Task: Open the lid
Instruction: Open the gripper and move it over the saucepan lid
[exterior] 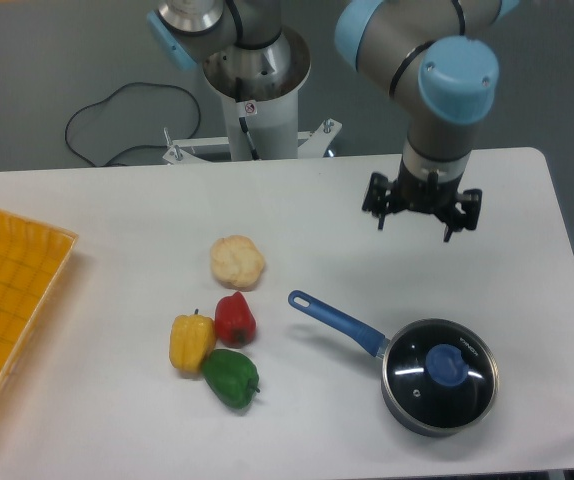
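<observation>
The lid (pixel 441 377), round dark glass with a metal rim and a blue knob (pixel 446 366) at its centre, rests on a dark saucepan with a long blue handle (pixel 335 322) at the table's front right. My gripper (pixel 416 222) hangs open above the table, well behind the saucepan and slightly to its left. Its two dark fingers (pixel 379 212) are spread wide and hold nothing.
A cream-coloured bun-like item (pixel 237 262) lies mid-table, with red (pixel 234 318), yellow (pixel 190 342) and green (pixel 231 377) peppers grouped in front of it. A yellow tray (pixel 7 300) sits at the left edge. The robot base (pixel 257 85) stands behind the table.
</observation>
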Available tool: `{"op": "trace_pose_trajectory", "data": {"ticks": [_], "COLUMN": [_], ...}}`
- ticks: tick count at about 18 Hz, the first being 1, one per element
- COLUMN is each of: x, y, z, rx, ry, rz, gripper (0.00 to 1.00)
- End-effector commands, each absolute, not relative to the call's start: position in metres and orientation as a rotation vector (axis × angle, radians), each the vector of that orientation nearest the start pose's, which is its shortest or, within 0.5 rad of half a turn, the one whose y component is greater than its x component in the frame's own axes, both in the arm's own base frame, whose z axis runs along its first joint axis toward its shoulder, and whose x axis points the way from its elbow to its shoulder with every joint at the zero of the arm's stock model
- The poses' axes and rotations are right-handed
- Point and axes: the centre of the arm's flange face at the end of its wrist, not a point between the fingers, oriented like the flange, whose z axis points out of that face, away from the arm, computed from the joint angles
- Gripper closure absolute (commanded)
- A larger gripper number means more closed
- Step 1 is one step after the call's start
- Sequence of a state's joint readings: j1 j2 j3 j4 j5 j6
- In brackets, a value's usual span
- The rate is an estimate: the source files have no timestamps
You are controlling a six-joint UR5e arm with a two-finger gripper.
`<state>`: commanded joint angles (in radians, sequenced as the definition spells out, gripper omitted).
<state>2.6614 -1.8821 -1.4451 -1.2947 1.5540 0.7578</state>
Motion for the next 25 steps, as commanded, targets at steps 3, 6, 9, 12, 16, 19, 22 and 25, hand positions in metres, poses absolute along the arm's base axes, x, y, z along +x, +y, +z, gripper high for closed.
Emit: {"op": "trace_pose_trajectory", "data": {"ticks": [3, 6, 9, 12, 16, 19, 22, 25], "x": [-0.506, -0.518, -0.520, -0.534, -0.547, -0.554, -0.556, -0.557], "y": [0.421, 0.440, 0.436, 0.443, 0.458, 0.467, 0.473, 0.474], "z": [0.413, 0.416, 0.406, 0.395, 0.374, 0.365, 0.366, 0.367], "rx": [-3.006, -3.000, -3.055, -3.117, -3.143, -3.155, -3.125, -3.100], "ry": [-0.495, -0.499, -0.490, -0.422, -0.300, -0.064, 0.100, 0.295], "rz": [0.121, 0.135, 0.117, 0.056, 0.006, 0.005, 0.058, 0.100], "gripper": [0.00, 0.00, 0.00, 0.00, 0.00, 0.00, 0.00, 0.00]}}
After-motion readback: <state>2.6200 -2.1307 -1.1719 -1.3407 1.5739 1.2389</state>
